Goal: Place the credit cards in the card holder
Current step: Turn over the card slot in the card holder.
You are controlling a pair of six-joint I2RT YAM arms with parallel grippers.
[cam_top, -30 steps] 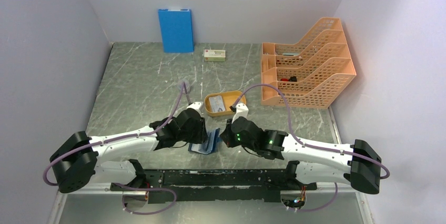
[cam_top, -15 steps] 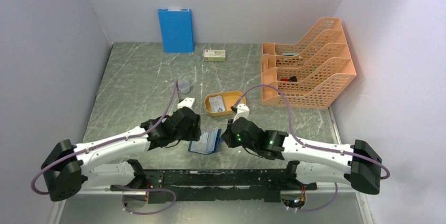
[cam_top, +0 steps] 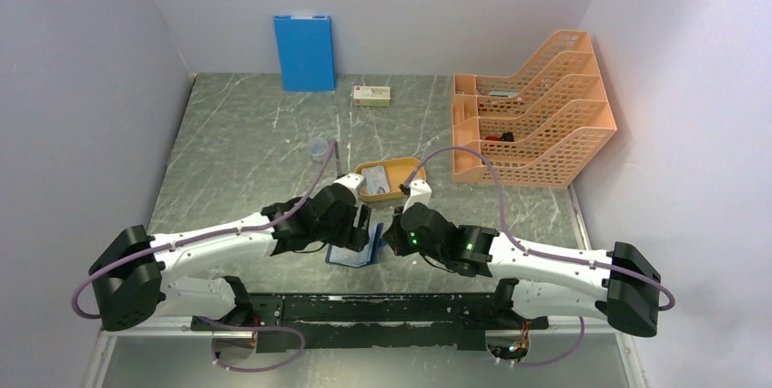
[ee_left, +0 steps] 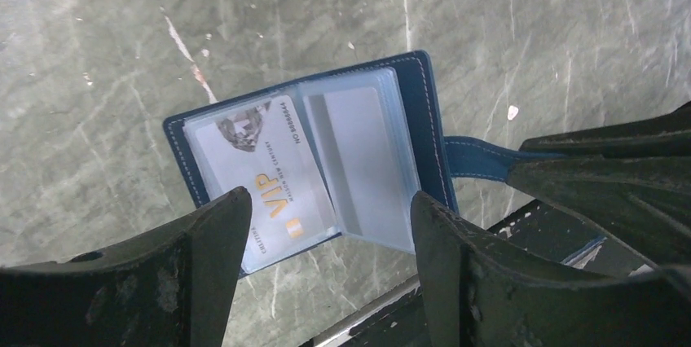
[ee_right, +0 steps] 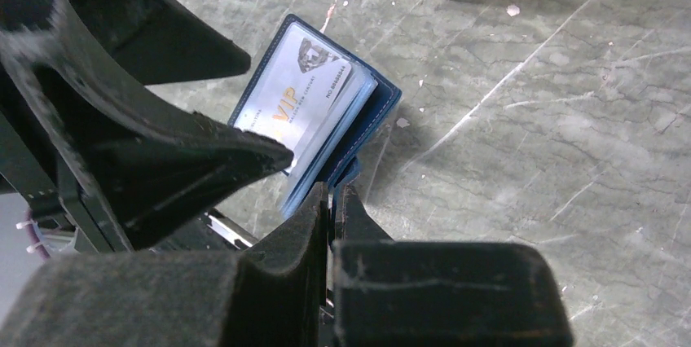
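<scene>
The dark navy card holder [cam_top: 355, 250] lies open near the table's front edge, its clear sleeve pages [ee_left: 358, 160] facing up. One pale credit card [ee_left: 261, 168] with gold "VIP" print sits in the left sleeve, and the right wrist view also shows this card [ee_right: 303, 90]. My left gripper [ee_left: 330, 199] hovers open just above the holder with nothing between its fingers. My right gripper [ee_right: 330, 188] is shut on the holder's navy strap [ee_left: 477, 158]. Another credit card [cam_top: 375, 178] lies in the orange tray [cam_top: 411, 168] behind the grippers.
A big blue board [cam_top: 304, 51] leans on the back wall. A white box with a red label [cam_top: 371, 94] lies near it. An orange file rack [cam_top: 533, 119] stands at the right. A small clear cup [cam_top: 317, 146] sits left of the tray.
My left gripper pulled back to the left, then came forward over the card holder again, its jaws opening wider. The right gripper kept still on the strap.
</scene>
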